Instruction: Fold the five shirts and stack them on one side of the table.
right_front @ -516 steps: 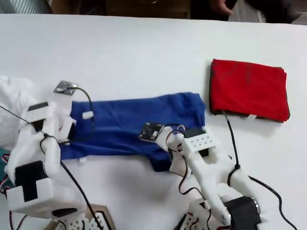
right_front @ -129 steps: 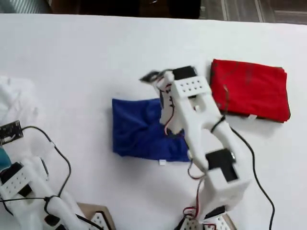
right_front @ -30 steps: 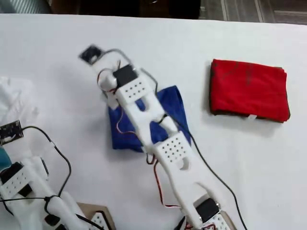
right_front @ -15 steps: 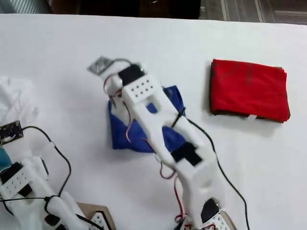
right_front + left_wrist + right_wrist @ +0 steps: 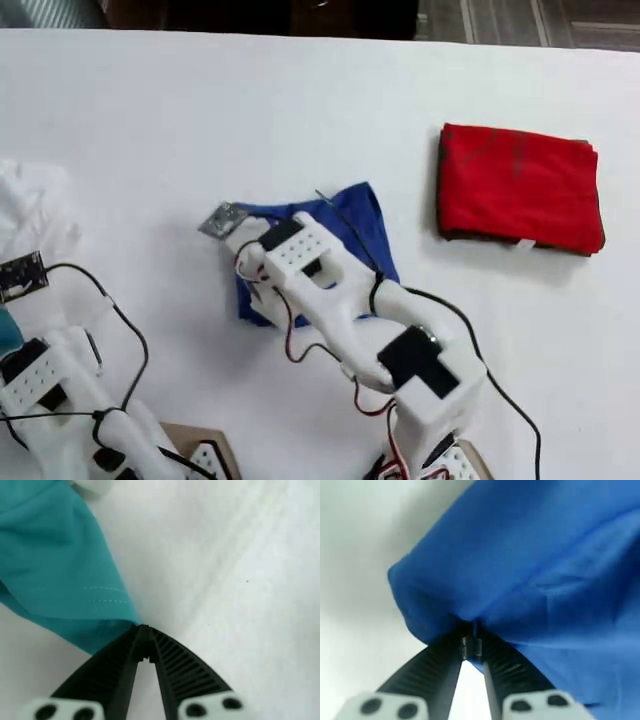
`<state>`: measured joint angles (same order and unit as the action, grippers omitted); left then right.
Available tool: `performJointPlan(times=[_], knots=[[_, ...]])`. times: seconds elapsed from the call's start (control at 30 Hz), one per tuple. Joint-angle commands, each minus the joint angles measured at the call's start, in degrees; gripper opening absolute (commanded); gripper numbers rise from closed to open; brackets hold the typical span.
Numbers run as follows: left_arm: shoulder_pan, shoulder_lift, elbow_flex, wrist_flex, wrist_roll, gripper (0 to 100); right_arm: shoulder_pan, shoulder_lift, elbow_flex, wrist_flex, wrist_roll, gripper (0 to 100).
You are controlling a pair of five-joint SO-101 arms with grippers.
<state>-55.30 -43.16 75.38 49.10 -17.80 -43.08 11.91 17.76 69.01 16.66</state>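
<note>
While the right arm [image 5: 345, 300] sits low over mid-table, the right pincer [image 5: 470, 641] is clamped fully closed on the blue shirt [image 5: 352, 218]. Its tips pinch a bunched fold at the cloth's edge, and fabric bulges out past both fingers.

Blue shirt: a rumpled, partly folded bundle near the middle of the table [image 5: 300, 100]. The arm covers its near half. Its far corner sticks out toward the red shirt [image 5: 520, 190], with bare table between the two.

Red shirt: folded into a tidy rectangle, lying flat on the right side of the table, well apart from both arms.

White shirt [image 5: 30, 200]: a loose heap at the table's left edge, not folded.

Left arm [image 5: 60, 400]: at the near left corner, close to the white heap.

Left pincer [image 5: 145, 641]: fingers closed, tips meeting. The hem of the teal shirt [image 5: 55, 565] runs right up to the tips and touches them. Can't tell whether any cloth is actually pinched between them. The teal shirt lies unfolded on the bare white table. From the high view only a sliver of it shows, at the left edge beside the left arm.
</note>
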Motion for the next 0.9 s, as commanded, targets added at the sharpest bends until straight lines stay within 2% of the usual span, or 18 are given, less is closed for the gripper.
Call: performJointPlan(times=[0.0, 0.1, 0.2, 0.3, 0.37, 0.5, 0.57, 0.7, 0.87], knots=[[0.79, -0.88, -0.22, -0.88, 0.26, 3, 1.54, -9.98, -1.58, 0.84, 2.64, 2.2], [0.79, -0.88, -0.22, -0.88, 0.26, 3, 5.76, -18.59, -4.92, 1.45, 4.04, 2.2], [0.79, -0.88, -0.22, -0.88, 0.26, 3, 14.81, -23.60, -8.88, -0.13, 4.31, 2.1], [0.79, -0.88, -0.22, -0.88, 0.26, 3, 25.19, -22.11, -9.67, -5.93, 3.87, 2.1], [0.79, -0.88, -0.22, -0.88, 0.26, 3, 29.14, -18.07, -9.05, -10.24, 3.87, 2.1], [0.79, -0.88, -0.22, -0.88, 0.26, 3, 30.55, -6.37, -12.13, -13.14, 3.60, 2.1], [0.79, -0.88, -0.22, -0.88, 0.26, 3, 30.46, -1.89, -15.91, -12.70, 0.79, 2.1], [0.79, -0.88, -0.22, -0.88, 0.26, 3, 29.76, 2.59, -24.09, -7.69, -4.04, 2.1], [0.79, -0.88, -0.22, -0.88, 0.26, 3, 28.18, 5.67, -26.64, -3.30, -4.04, 2.1]])
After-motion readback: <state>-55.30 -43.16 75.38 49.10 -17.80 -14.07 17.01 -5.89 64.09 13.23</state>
